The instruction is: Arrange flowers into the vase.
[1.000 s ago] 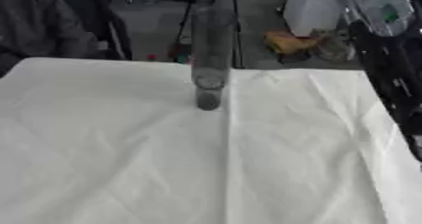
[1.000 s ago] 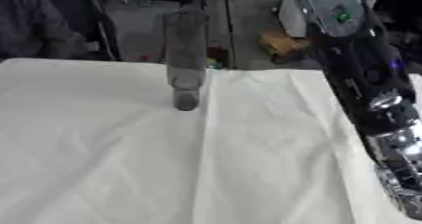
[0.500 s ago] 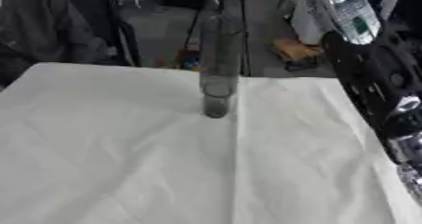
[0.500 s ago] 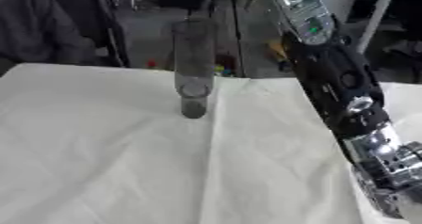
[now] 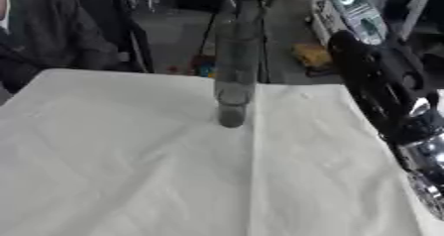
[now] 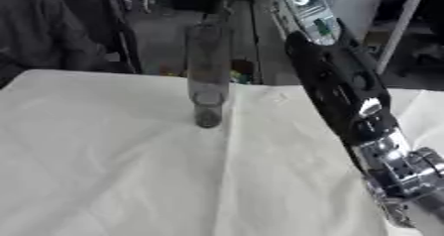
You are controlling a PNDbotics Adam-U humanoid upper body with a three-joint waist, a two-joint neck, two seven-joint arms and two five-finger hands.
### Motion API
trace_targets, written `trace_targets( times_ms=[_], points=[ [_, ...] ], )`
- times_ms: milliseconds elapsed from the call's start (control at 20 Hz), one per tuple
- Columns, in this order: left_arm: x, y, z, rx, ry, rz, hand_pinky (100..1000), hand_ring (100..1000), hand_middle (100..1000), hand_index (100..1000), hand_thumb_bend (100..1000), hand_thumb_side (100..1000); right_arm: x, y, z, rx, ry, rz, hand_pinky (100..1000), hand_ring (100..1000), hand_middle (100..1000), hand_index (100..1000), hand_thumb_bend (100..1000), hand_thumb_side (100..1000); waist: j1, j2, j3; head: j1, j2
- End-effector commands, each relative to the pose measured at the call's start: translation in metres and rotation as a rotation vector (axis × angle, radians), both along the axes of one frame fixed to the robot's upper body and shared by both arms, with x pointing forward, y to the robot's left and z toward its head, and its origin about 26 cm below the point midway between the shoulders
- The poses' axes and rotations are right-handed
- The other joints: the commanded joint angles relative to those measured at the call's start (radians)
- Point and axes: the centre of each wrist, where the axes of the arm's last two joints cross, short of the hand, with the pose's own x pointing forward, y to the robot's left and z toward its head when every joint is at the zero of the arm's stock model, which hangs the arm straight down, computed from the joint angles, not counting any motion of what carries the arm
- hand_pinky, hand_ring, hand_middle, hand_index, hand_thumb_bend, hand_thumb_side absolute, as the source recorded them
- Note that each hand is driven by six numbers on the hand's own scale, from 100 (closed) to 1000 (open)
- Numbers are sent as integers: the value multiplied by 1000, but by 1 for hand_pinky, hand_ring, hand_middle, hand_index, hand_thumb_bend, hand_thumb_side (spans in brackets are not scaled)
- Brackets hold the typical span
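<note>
Vase (image 5: 234, 76) was seen upright, a tall clear cylinder on the white cloth (image 5: 130, 180), toward 12 o'clock of the table, slightly left of centre. No flowers were visible in either view, so the task was judged barely started. The right arm (image 6: 347, 101) was seen entering from 5 o'clock and running up to 1 o'clock, just beside the vase but apart from it. Only part of the right hand was shown, at the top edge; finger state could not be told. Risk: the vase is tall and narrow, so it could be tipped by a forearm sweep toward 9 o'clock, or dragged if the cloth were snagged. More of the silver elbow section (image 6: 395, 165) was shown in the right eye view; it was cut off at the edge in the left eye view.
</note>
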Motion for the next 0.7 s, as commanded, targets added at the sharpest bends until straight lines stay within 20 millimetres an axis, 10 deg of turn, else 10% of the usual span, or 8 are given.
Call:
trace_targets(
  times_ms=[50, 700],
  points=[
    [0, -2, 11, 10, -35, -18, 684, 644, 622, 818, 365, 156, -3, 5, 15, -10, -35, 63, 100, 148, 100, 207, 100, 1000, 1, -10, 5, -8, -7],
    [-1, -1, 11, 7, -40, -13, 684, 644, 622, 817, 366, 158, -3, -1, 16, -119, -112, 9, 100, 158, 100, 192, 100, 974, -21, -10, 2, -21, -14]
  ],
)
